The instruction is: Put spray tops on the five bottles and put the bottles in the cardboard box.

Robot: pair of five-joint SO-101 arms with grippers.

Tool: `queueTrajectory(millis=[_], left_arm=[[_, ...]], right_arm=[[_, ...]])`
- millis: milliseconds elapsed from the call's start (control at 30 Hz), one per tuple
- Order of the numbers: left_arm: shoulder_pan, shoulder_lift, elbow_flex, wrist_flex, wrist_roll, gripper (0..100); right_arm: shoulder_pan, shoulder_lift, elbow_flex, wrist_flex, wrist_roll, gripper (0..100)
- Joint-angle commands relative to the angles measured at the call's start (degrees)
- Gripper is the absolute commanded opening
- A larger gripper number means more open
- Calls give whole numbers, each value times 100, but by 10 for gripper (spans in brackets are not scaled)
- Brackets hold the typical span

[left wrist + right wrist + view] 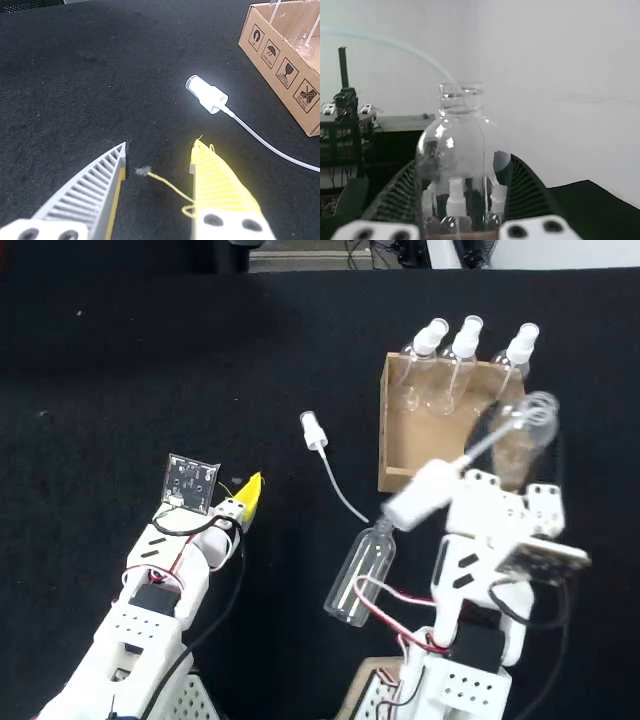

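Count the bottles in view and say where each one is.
5. Three bottles with spray tops stand in the cardboard box. One open bottle is held by the right gripper at the box. A fifth bottle lies on the table.

The left arm (165,585) stretches forward, the left gripper (160,150) low over the counter (75,75), fingers spread with nothing between them. The right arm (480,560) stands raised, the right gripper (465,167) level, fingers clamped on a bottle (460,125).
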Motion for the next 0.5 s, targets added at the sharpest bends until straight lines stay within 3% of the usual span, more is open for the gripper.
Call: queueTrajectory(millis=[0, 267, 467], left_arm=[[48, -53, -92, -97, -53, 205], [48, -53, -101, -97, -53, 205], [84, -53, -110, -105, -53, 205]], right_arm=[[-563, -541, -391, 352, 246, 11], [-1890, -549, -277, 879, 202, 11], [-2462, -558, 145, 941, 193, 11]])
